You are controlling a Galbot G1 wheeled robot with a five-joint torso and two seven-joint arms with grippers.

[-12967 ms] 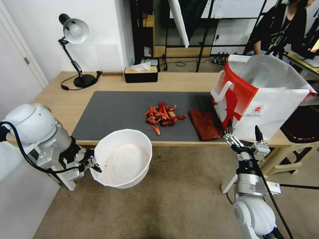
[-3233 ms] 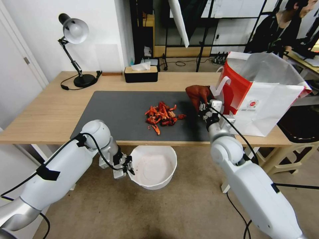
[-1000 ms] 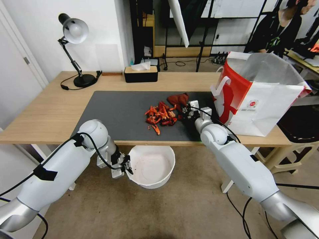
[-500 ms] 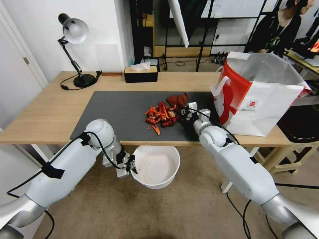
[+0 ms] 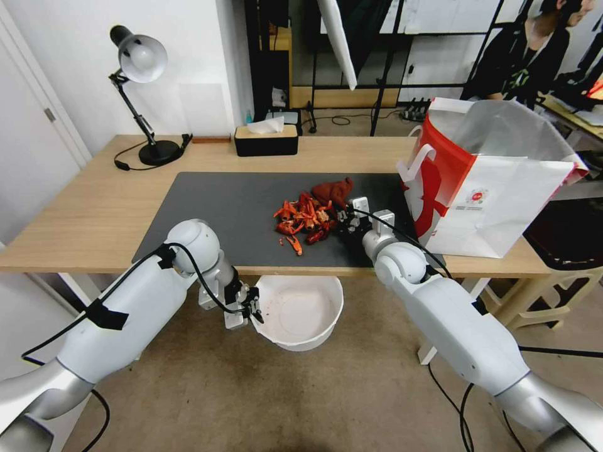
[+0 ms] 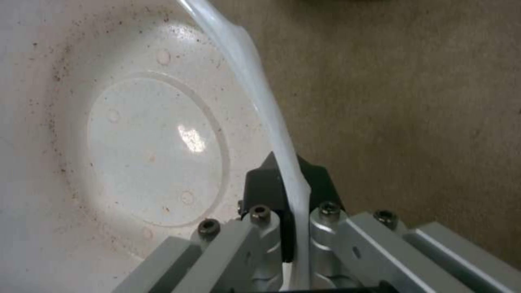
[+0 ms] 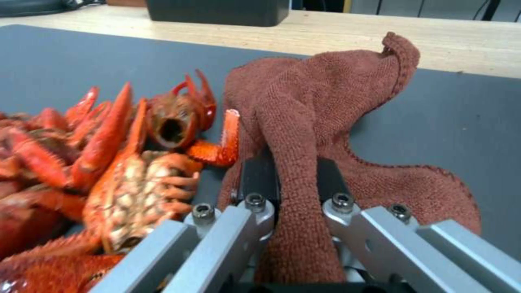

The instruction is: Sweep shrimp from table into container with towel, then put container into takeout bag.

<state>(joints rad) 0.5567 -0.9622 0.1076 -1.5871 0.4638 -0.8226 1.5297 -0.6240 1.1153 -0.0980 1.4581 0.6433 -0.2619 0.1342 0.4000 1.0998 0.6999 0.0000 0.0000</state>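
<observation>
Pinching a fold of the towel (image 7: 304, 122), the right gripper (image 7: 293, 179) is seen low on the dark mat of the table (image 5: 94, 207), with the cloth bunched right against the shrimp (image 5: 304, 220) pile. The container (image 5: 301, 311) is held by its rim in the clamped left gripper (image 6: 290, 203), below the table's near edge. The takeout bag (image 5: 496, 182) is stood upright at the right.

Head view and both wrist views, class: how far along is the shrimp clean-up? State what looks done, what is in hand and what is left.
Done: the left gripper grips the container rim below the table edge. In hand: the right gripper pinches the towel beside the shrimp on the mat. Left: the container holds no shrimp, and the takeout bag waits.
</observation>
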